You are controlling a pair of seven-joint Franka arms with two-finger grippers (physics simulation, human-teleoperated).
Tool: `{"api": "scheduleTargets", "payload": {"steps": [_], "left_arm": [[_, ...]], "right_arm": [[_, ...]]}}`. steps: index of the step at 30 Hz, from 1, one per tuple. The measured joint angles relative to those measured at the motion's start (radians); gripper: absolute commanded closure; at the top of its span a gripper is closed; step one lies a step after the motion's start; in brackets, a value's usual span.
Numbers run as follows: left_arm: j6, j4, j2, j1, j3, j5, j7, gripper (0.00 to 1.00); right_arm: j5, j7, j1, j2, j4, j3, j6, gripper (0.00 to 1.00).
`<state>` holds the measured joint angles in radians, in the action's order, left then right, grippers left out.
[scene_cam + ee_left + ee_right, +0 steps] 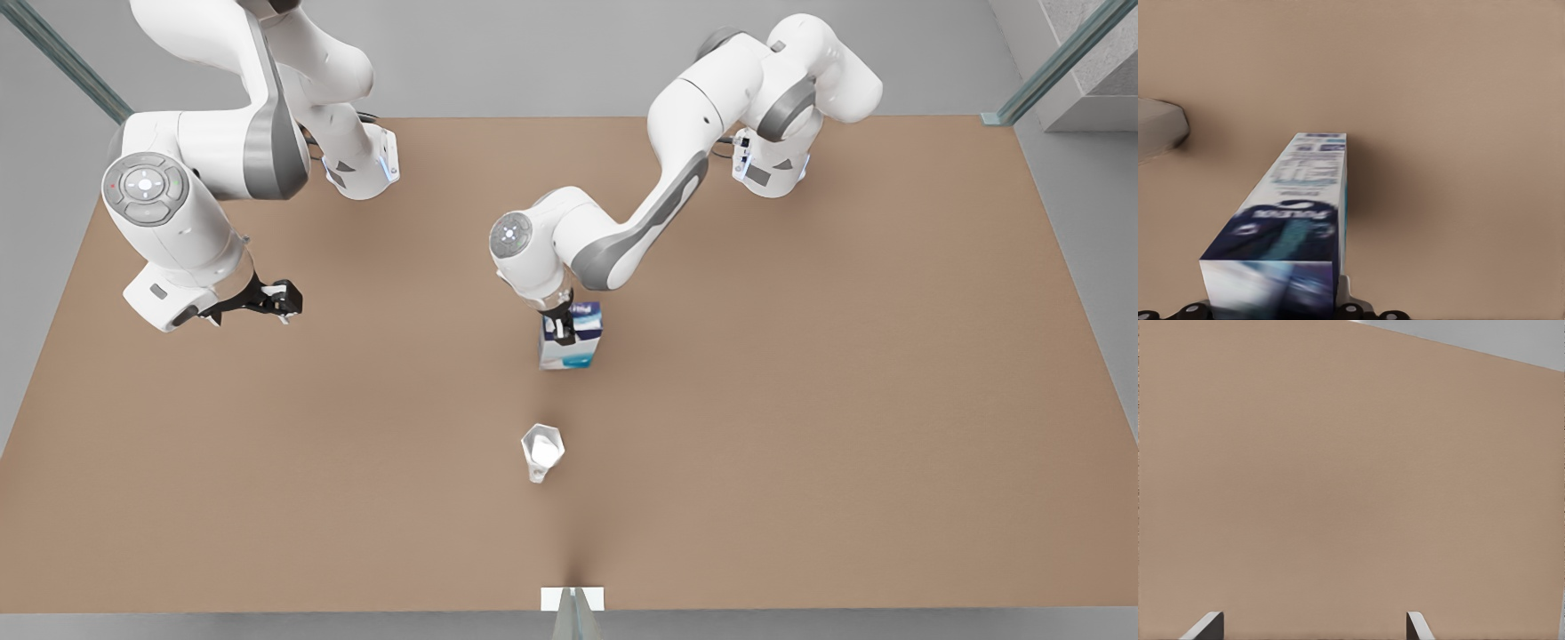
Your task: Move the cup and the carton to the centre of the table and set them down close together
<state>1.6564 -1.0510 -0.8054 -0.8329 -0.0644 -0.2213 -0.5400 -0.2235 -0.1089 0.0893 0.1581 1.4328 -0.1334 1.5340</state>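
Near table centre: carton upright, navy patch uppermost, teal band toward base. Left gripper clamped on carton upper part (carton also seen close in left wrist view). Cup upright on tabletop, apart from carton, nearer front edge. At front view's left: right gripper above bare table, fingers spread, holding nothing; arm waits.

One cup, one carton.

front: high, looking down | wrists: close over table | shared: tabletop
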Motion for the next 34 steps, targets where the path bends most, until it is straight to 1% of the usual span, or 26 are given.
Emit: {"api": "scheduleTargets", "payload": {"steps": [7,10,13,14,15,16,18,19,20,21,22,23,24,25,26,27,30,32,33,34], "left_arm": [[0.006,0.006,0.0,0.001,0.003,0.013,0.002,0.0],[-0.008,0.056,0.008,0.003,0.0,0.019,0.002,0.0],[-0.078,0.097,0.046,0.018,0.001,0.049,0.0,0.0],[-0.112,0.102,0.076,0.047,0.001,0.064,0.0,0.0],[-0.15,0.103,0.12,0.106,0.0,0.079,0.001,0.0],[-0.169,0.101,0.171,0.187,0.001,0.09,0.019,0.0],[-0.175,0.089,0.272,0.409,0.004,0.103,0.215,0.0],[-0.173,0.086,0.279,0.526,0.003,0.107,0.404,0.0],[-0.172,0.085,0.278,0.608,0.003,0.11,0.448,0.0],[-0.175,0.085,0.277,0.734,0.004,0.113,0.458,0.0],[-0.168,0.056,0.278,0.805,0.001,0.116,0.538,0.0],[-0.143,0.033,0.289,0.842,0.001,0.119,0.577,0.0],[-0.067,-0.093,0.362,0.855,0.002,0.12,0.618,0.0],[-0.024,-0.177,0.412,0.846,0.004,0.121,0.646,0.0],[-0.031,-0.184,0.421,0.826,0.033,0.12,0.711,0.0],[-0.035,-0.185,0.423,0.803,0.087,0.122,0.711,0.0],[-0.047,-0.181,0.418,0.833,0.091,0.145,0.652,0.0],[-0.049,-0.181,0.417,0.827,0.088,0.162,0.653,0.0],[-0.049,-0.181,0.416,0.843,0.077,0.168,0.653,0.0],[-0.047,-0.182,0.409,0.897,0.03,0.171,0.657,0.0]], "right_arm": [[0.001,0.0,0.0,0.0,0.0,0.0,0.0,0.0],[0.001,0.0,0.0,0.0,0.0,0.0,0.0,0.0],[0.001,0.0,0.0,0.002,0.0,0.0,0.0,0.0],[0.001,0.0,0.0,0.002,0.0,0.0,0.0,0.0],[0.001,0.0,-0.001,0.002,0.0,0.0,0.0,0.0],[0.001,0.0,0.0,0.0,0.0,0.0,0.0,0.0],[0.001,0.0,-0.001,0.0,0.0,0.0,0.0,0.0],[0.001,0.0,-0.001,0.0,0.0,0.0,0.0,0.0],[0.001,0.0,0.0,0.0,0.0,0.0,0.0,0.0],[0.001,0.0,0.0,0.0,0.0,0.0,0.0,0.0],[0.001,0.0,-0.001,0.0,0.0,0.0,0.0,0.0],[0.001,0.0,0.0,0.0,0.0,0.0,0.0,0.0],[0.001,0.0,-0.001,0.0,0.0,0.0,0.0,0.0],[0.001,0.0,-0.002,0.0,0.0,0.0,0.0,0.0],[0.001,0.0,-0.001,0.0,0.0,0.0,0.0,0.0],[0.001,0.0,0.0,0.0,0.0,0.001,0.0,0.0],[0.001,0.0,0.0,0.0,0.0,0.001,0.0,0.0],[0.002,0.0,-0.001,0.0,0.0,0.0,0.0,0.0],[0.003,0.0,0.0,0.0,0.0,0.0,0.0,0.0],[0.003,0.0,0.0,0.0,0.0,0.001,0.0,0.0]]}}
